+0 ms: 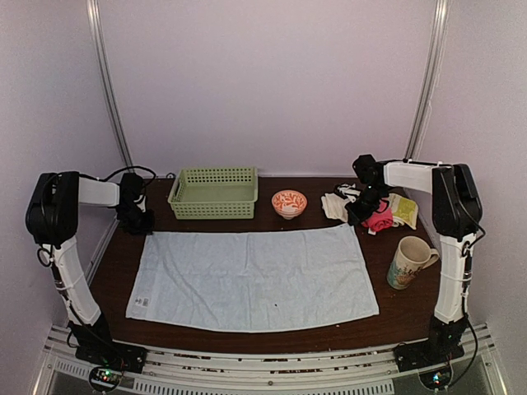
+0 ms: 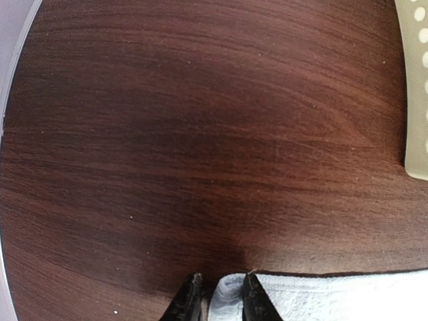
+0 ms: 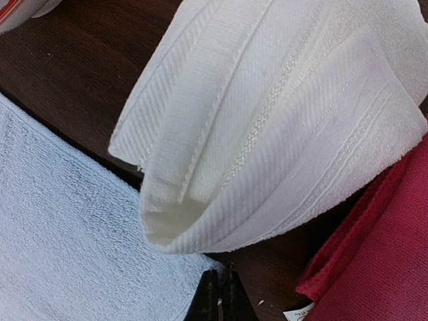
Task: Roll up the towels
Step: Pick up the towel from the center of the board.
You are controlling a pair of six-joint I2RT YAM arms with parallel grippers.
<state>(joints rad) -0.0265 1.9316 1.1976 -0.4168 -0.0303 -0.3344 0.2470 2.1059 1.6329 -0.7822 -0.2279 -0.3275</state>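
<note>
A light blue towel (image 1: 255,276) lies spread flat across the middle of the table. My left gripper (image 1: 138,220) is at its far left corner. In the left wrist view the left gripper (image 2: 221,295) has that corner (image 2: 231,287) between its fingers and is closing on it. My right gripper (image 1: 356,216) is at the far right corner. In the right wrist view the right gripper (image 3: 222,286) has its jaws together, pinching the edge of the blue towel (image 3: 67,227). A folded white towel (image 3: 281,114) lies just beyond it, and a red towel (image 3: 374,254) lies to its right.
A green basket (image 1: 214,193) and a small patterned bowl (image 1: 289,202) stand at the back. The white towel (image 1: 336,204), red towel (image 1: 380,219) and a yellow cloth (image 1: 404,207) lie piled at the back right. A mug (image 1: 408,262) stands at the right.
</note>
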